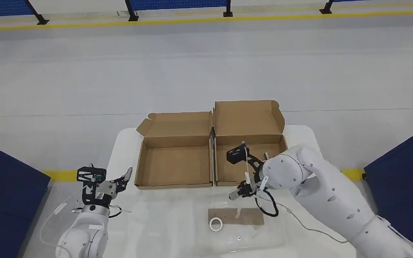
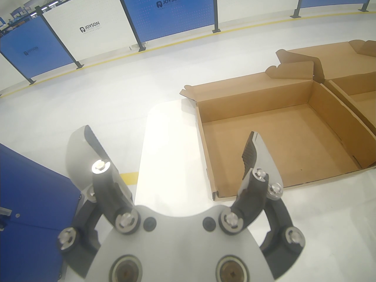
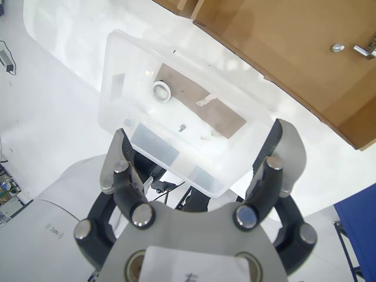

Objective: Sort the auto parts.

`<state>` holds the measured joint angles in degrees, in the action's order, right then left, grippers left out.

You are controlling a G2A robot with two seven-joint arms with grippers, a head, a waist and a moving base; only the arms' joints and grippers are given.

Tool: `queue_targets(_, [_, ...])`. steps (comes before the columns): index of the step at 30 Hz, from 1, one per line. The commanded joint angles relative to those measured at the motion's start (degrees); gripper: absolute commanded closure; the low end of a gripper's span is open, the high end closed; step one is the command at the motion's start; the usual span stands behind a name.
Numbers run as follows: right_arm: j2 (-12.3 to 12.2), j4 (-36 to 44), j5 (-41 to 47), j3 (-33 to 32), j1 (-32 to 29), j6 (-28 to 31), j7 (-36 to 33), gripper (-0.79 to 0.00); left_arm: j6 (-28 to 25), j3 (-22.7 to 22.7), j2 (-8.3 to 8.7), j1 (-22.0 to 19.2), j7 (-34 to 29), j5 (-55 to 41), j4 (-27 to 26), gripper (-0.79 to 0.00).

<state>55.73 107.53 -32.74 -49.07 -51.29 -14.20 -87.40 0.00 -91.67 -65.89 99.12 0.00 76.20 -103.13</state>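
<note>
Both sets of jaws stand wide and hold nothing. The right gripper (image 3: 199, 127) hangs over the clear bin (image 3: 102, 89) at the near middle of the table (image 1: 129, 213). In its wrist view a small metal pin (image 3: 182, 127) lies on the bin floor almost exactly between the fingertips, so I judge the pin to be the pick in hand.

Key relation: from above, the pin sits on the near side of the jaws and below them, so the coming move looks like a short drop with a slight pull toward the near edge. The pin's long axis seems to run obliquely to the jaw line, but it is too small for me to be sure. A wrist turn may be needed.

A white ring (image 3: 162, 90) rests on the bin floor left of the pin, at the edge of a brown patch (image 3: 205, 107).

The right arm is clearly nearer. The left gripper (image 2: 169, 130) sits at the near-left corner of the table, well apart from the bin, facing the left box (image 2: 264, 136).

The right box (image 3: 293, 45), just beyond the bin, holds two metal pieces (image 3: 337, 48).

Writing: the partition panels (image 2: 164, 4) behind carry printed logos, which I do not transcribe. I see no labels on the parts.
</note>
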Motion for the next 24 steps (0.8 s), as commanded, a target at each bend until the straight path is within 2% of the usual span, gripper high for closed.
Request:
queue_targets(1, [-0.2,1.3,-1.4,1.1,-0.8,0.9,-0.6,-0.785,0.0,0.0,0.00,0.0,0.0,0.0,0.0,-0.785])
queue_targets(13, [-3.1,4.8,-7.3,9.1,-1.3,3.7,-0.6,-0.785,0.0,0.0,0.00,0.0,0.0,0.0,0.0,-0.785])
queue_targets(24, [-3.2,4.6,-7.6,9.9,-2.0,4.9,0.4,-0.785,0.0,0.0,0.00,0.0,0.0,0.0,0.0,-0.785])
